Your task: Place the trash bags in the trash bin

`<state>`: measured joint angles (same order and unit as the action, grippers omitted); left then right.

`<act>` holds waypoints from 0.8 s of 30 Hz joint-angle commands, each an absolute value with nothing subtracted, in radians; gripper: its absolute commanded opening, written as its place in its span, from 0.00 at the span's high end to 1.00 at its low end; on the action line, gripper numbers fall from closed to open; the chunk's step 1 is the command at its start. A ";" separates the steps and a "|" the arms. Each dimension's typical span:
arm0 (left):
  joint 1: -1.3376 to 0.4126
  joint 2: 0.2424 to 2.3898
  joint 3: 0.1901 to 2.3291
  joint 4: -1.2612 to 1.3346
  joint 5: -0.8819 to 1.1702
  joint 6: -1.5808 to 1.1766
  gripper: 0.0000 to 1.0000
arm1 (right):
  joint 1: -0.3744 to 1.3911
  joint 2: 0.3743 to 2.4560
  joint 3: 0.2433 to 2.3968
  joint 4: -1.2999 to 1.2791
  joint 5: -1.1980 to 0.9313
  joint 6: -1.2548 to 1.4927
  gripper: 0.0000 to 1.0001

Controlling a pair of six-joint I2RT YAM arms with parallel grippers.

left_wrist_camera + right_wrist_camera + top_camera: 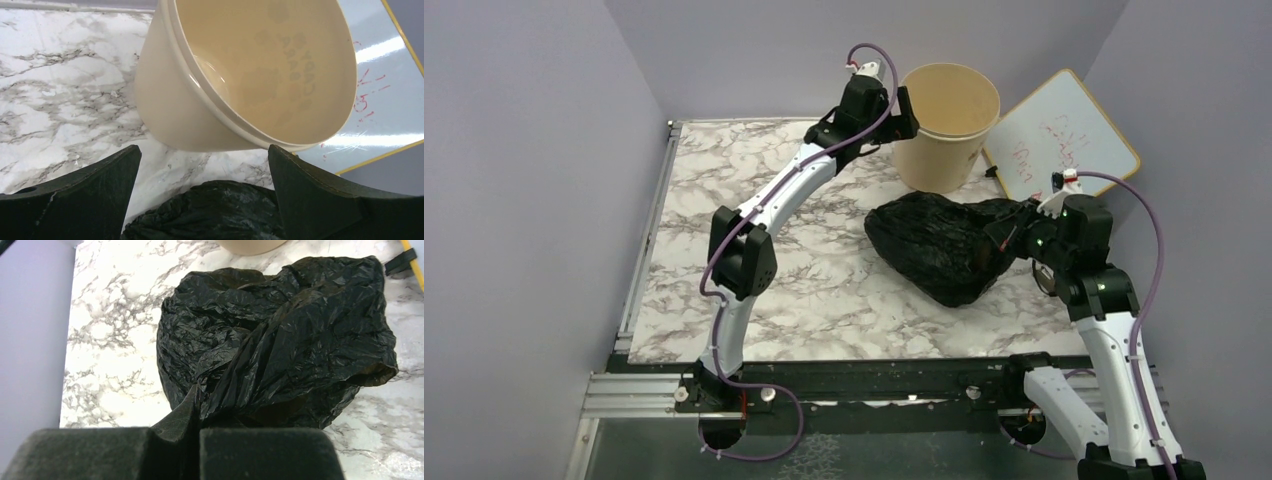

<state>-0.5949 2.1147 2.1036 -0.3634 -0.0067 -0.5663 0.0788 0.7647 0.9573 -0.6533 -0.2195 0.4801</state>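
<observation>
The black trash bag (942,246) lies crumpled on the marble table, in front of the beige trash bin (946,125) that stands upright at the back. My right gripper (1016,232) is shut on the bag's right edge; in the right wrist view the fingers (200,400) pinch a fold of the bag (280,335). My left gripper (906,112) is open and empty beside the bin's left rim. In the left wrist view its fingers (204,150) stand wide apart just short of the bin (240,75), with part of the bag (215,210) below.
A whiteboard with a yellow frame (1064,135) and red scribbles leans at the back right, right of the bin; it also shows in the left wrist view (385,95). Purple walls enclose the table on the left, back and right. A black clip (400,262) lies near the board's corner.
</observation>
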 commanded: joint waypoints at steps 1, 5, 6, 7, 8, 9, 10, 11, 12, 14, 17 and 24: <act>-0.595 2.144 2.194 -0.266 -0.051 -0.587 0.02 | 0.079 0.761 0.935 -0.661 -0.291 0.465 1.00; -0.595 2.192 2.239 -0.256 -0.088 -0.589 0.06 | 0.079 0.764 0.934 -0.664 -0.293 0.459 0.99; -0.595 2.197 2.227 -0.226 -0.096 -0.588 0.08 | 0.079 0.764 0.932 -0.662 -0.295 0.458 0.99; -0.594 2.205 2.223 -0.200 -0.101 -0.577 0.11 | 0.078 0.765 0.928 -0.660 -0.299 0.459 0.99; -0.595 2.225 2.241 -0.197 -0.108 -0.571 0.13 | 0.078 0.767 0.927 -0.660 -0.302 0.458 0.99; -0.595 2.249 2.275 -0.216 -0.112 -0.564 0.14 | 0.079 0.767 0.925 -0.662 -0.306 0.456 0.99; -0.595 2.279 2.310 -0.243 -0.117 -0.555 0.16 | 0.079 0.768 0.924 -0.664 -0.308 0.455 0.99; -0.595 2.304 2.340 -0.266 -0.117 -0.552 0.18 | 0.078 0.769 0.924 -0.667 -0.310 0.451 1.00; -0.595 2.320 2.356 -0.281 -0.117 -0.551 0.19 | 0.079 0.768 0.925 -0.672 -0.311 0.449 0.99; -0.595 2.328 2.346 -0.275 -0.118 -0.552 0.21 | 0.078 0.763 0.930 -0.682 -0.311 0.443 0.99; -0.595 2.336 2.347 -0.269 -0.129 -0.550 0.23 | 0.078 0.750 0.922 -0.689 -0.304 0.437 0.99; -0.595 2.365 2.382 -0.329 -0.142 -0.515 0.37 | 0.078 0.741 0.907 -0.696 -0.311 0.435 0.99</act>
<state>-0.5949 2.3432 2.3394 -0.2783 -0.1066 -0.5533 0.0788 0.7536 0.9222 -0.6689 -0.2802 0.4507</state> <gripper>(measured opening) 0.712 0.014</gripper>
